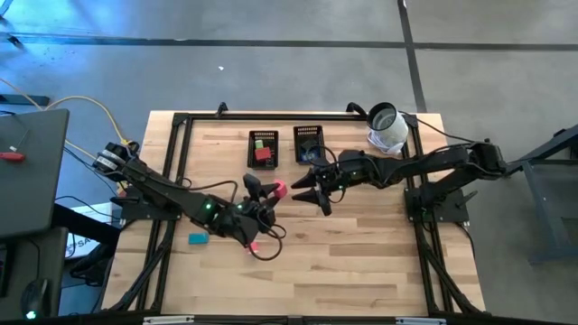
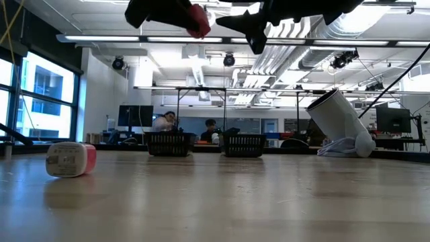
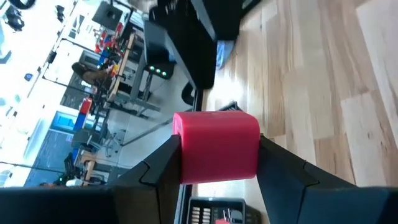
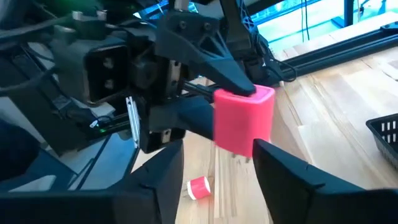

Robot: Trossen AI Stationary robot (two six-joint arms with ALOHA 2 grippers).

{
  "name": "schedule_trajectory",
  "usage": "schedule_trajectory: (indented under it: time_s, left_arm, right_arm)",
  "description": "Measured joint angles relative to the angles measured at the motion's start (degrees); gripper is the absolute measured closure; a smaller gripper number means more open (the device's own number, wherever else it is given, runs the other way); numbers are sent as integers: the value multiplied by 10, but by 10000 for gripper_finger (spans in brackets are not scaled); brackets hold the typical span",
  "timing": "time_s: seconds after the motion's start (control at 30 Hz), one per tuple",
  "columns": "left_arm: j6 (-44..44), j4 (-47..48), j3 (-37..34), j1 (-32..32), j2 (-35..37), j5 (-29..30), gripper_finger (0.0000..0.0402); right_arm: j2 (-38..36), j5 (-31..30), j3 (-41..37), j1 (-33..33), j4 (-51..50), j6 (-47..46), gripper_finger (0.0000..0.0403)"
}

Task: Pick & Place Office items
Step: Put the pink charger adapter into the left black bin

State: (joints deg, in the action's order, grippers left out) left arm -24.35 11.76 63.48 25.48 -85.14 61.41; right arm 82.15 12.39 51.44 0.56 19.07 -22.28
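Two tools mid-table (left tool [image 1: 263,189] gripping pink block [image 1: 279,189]), right tool [image 1: 312,191] spread alongside.

Pink-red block [image 1: 279,190] between dark fingers of left gripper [image 1: 267,190]; reads solid red in the left wrist view, pink in the right wrist view. Right gripper [image 1: 312,192] black. Table [image 1: 361,262] pale wood in planked strips, black frame rails. Two black mesh trays: left tray [image 1: 264,149] holds red and green pieces, right tray [image 1: 307,143] holds blue. Teal piece [image 1: 197,239] on the wood. White cylinder [image 1: 388,128], dark opening. Small white-and-pink piece [image 2: 70,159] in the low view.
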Motion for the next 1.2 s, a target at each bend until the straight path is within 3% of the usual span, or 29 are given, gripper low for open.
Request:
schedule_trajectory:
  time_s: [0.37,0.77,0.93,1.2]
  left_arm:
    - [-38,-40,0,7,-3,0,241]
    - [-131,-126,0,5,-44,4,241]
    - [-180,-172,0,5,-44,33,241]
    - [-189,-192,0,5,-44,13,241]
  right_arm:
    - [0,-5,0,7,3,0,177]
    - [-1,-4,0,7,9,0,176]
    - [-1,-3,0,7,9,0,176]
    - [-1,-2,0,6,10,7,176]
